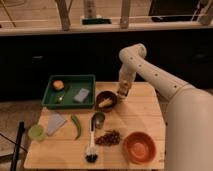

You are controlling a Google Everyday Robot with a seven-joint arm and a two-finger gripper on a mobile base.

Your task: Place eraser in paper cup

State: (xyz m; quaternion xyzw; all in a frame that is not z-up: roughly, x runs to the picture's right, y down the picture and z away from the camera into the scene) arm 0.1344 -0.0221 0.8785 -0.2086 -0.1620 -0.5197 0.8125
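1. The claw hangs at frame centre, just right of the brown bowl on the tabletop.
2. Its grip: cannot tell.
3. The eraser and paper cup are hard to make out.

Dim warm indoor light from above; counter evenly lit, backdrop beyond it near black. Whole view soft and blurry. End effector hangs at counter's far edge, detail smeared.
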